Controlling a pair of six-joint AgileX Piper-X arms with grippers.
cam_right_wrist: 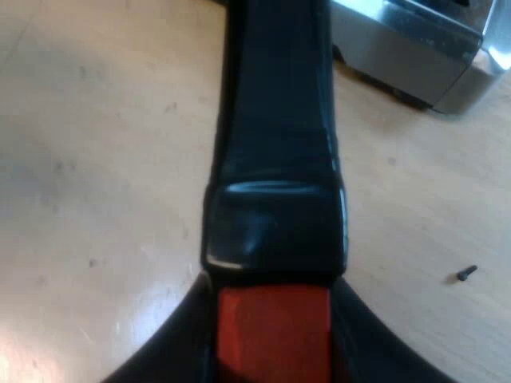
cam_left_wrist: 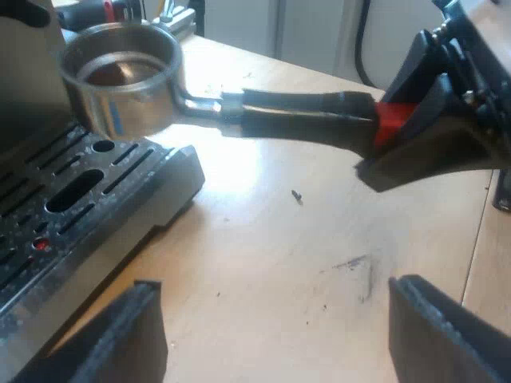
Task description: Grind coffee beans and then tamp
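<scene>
Left wrist view: the left gripper hung above the wooden table. Its two black fingers were spread wide apart, with nothing between them.

Beyond it, the metal holder was carried roughly level, with its round basket at the front of the espresso machine, over the near corner of the slotted drip tray. Whether the basket touched the tray could not be determined. The basket interior appeared dark, and its contents could not be identified. The dark handle extended from the basket out over the table. The right gripper was at the handle's red end, one finger on each side of it. A small dark screw lay on the table beneath the handle.

Right wrist view: the camera looked straight along the handle toward the machine. Both fingers of the right gripper pressed against opposite sides of the red end, clamping the holder. The handle ran above the tabletop toward a metal corner of the machine. The screw lay on the table beside the handle, well apart from it.
</scene>
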